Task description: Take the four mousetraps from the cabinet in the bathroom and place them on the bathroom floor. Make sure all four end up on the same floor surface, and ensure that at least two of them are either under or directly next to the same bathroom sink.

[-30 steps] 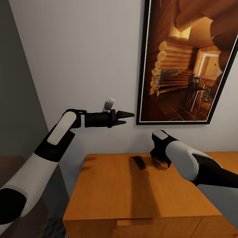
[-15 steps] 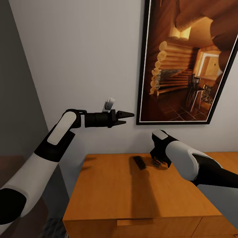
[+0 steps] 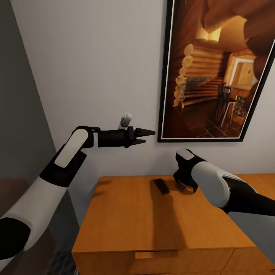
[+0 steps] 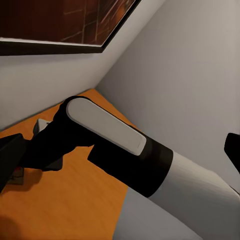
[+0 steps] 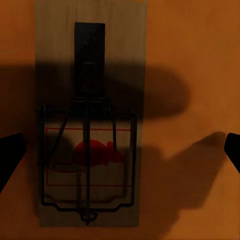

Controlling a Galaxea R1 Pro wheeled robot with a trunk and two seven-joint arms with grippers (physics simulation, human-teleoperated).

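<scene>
1. Here, my right pincer (image 3: 181, 187) hangs low over the flat top of the wide orange-brown wooden cabinet (image 3: 152, 225), near its back edge and close to the wall. It is released: in the right wrist view its two dark fingertips (image 5: 11, 155) stand far apart at opposite edges, holding nothing.
2. Directly beneath that pincer lies one thin, flat, rectangular tan wooden mousetrap (image 5: 87, 125). It rests flat on the cabinet top, carrying a dark wire frame, a dark metal plate and a red mouse print. The pincer's shadow falls across it. The fingertips are clear of the board; I cannot tell how high above it they stand.
3. A small dark flat rectangular object (image 3: 161, 187) lies on the same cabinet top, just beside the right pincer on the side toward my left arm. It is too dark to identify.
4. My left pincer (image 3: 148, 136) is raised well above the cabinet, pointing sideways along the pale grey wall (image 3: 95, 57) toward the black-framed picture of a log interior (image 3: 214, 72). It is also released and empty, its pointed fingers parted.
5. In the left wrist view, my white-and-black right forearm (image 4: 105, 125) reaches down over the cabinet top.
</scene>
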